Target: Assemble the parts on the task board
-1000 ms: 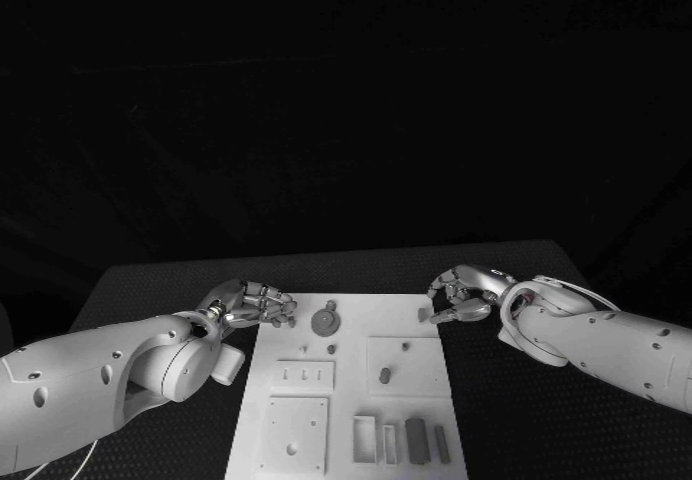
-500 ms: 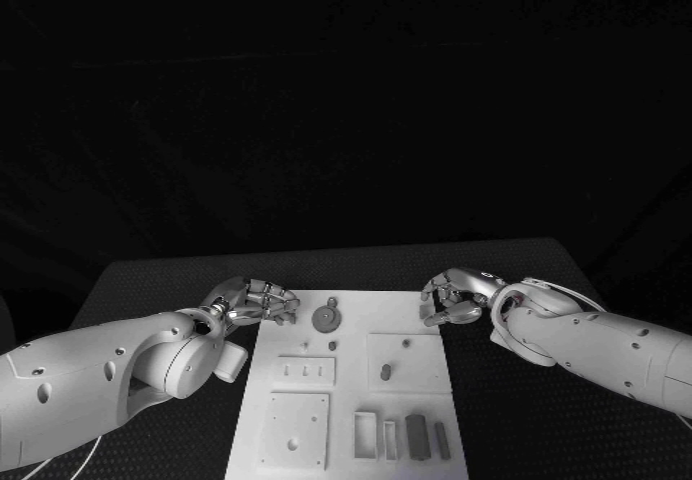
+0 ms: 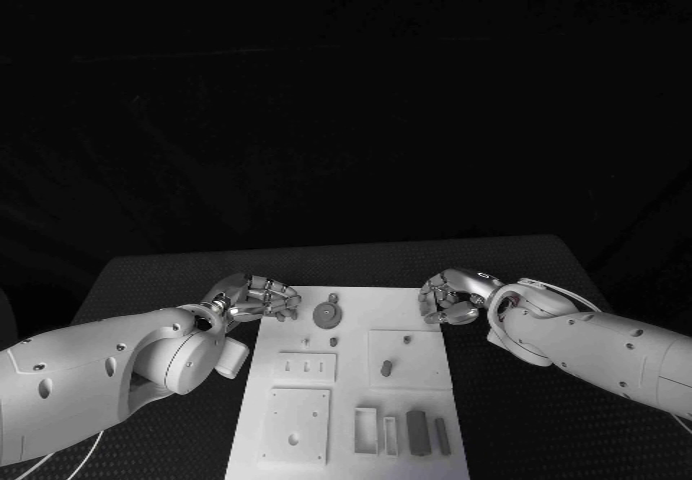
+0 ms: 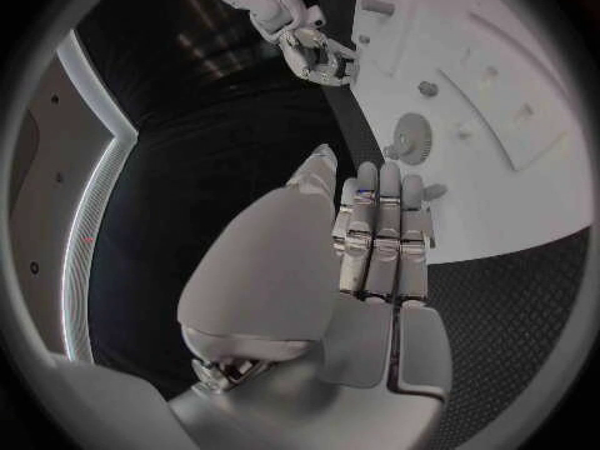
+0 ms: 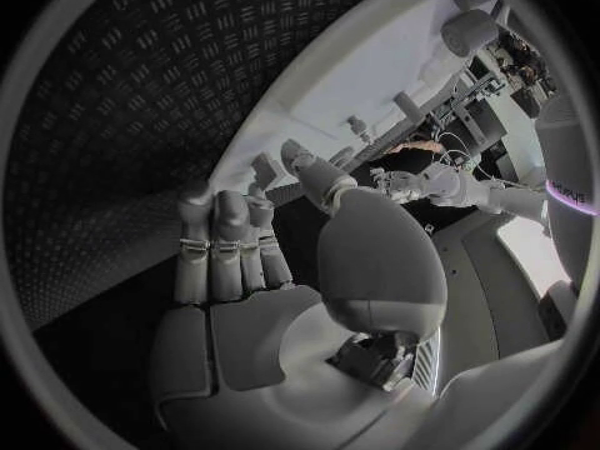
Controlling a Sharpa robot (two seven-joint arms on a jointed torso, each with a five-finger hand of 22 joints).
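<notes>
Task board (image 3: 353,385) recesses hold grey parts (image 3: 417,436), gear (image 3: 327,316) on top.

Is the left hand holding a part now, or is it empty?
Empty. In the left wrist view the left hand has straight fingers with nothing between them, stopping short of the round gear lying on the task board.

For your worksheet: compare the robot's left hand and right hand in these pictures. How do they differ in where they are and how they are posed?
1. The left hand is at the task board's far left corner, beside the round gear-like part; the right hand is at its far right edge, a small grey block beside it.
2. The left hand's fingers point toward the gear; the right hand's curl inward.
Shared: both are silver and hold nothing.
</notes>
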